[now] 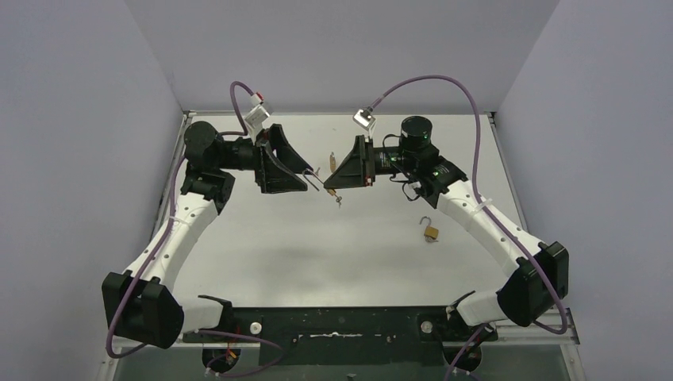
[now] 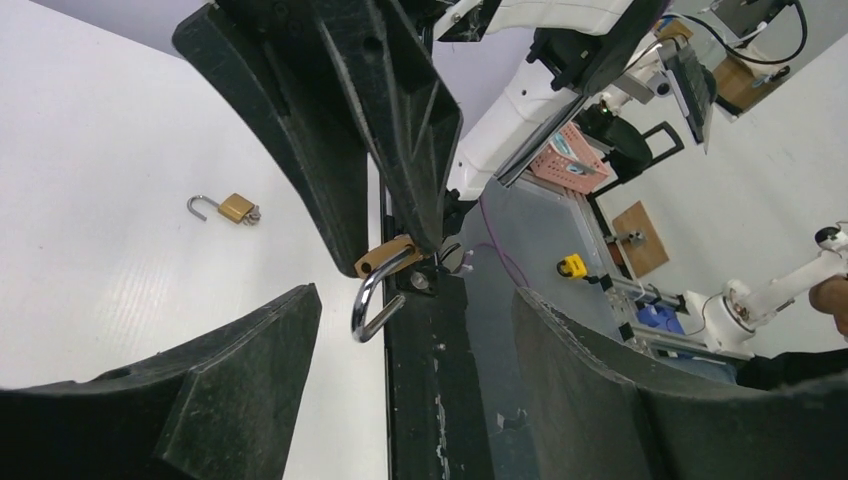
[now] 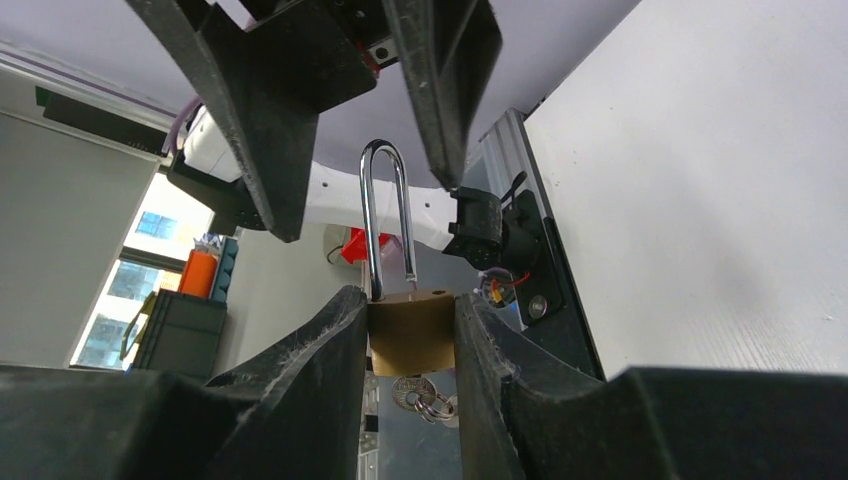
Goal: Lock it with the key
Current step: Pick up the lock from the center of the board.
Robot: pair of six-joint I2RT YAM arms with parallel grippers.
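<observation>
My right gripper (image 3: 410,300) is shut on the body of a brass padlock (image 3: 410,340) and holds it in the air over the table's middle (image 1: 329,184). Its steel shackle (image 3: 385,215) is open and points at the left gripper. A key (image 3: 420,392) on a ring hangs from the lock's underside. My left gripper (image 2: 415,300) is open and empty, and its fingers (image 3: 265,110) stand on either side of the shackle tip without touching it. In the left wrist view the held padlock (image 2: 385,258) sits just beyond my fingers.
A second brass padlock (image 1: 430,232) with an open shackle lies on the white table to the right, but to the left in the left wrist view (image 2: 232,208). The black base bar (image 1: 333,325) runs along the near edge. Grey walls enclose the table.
</observation>
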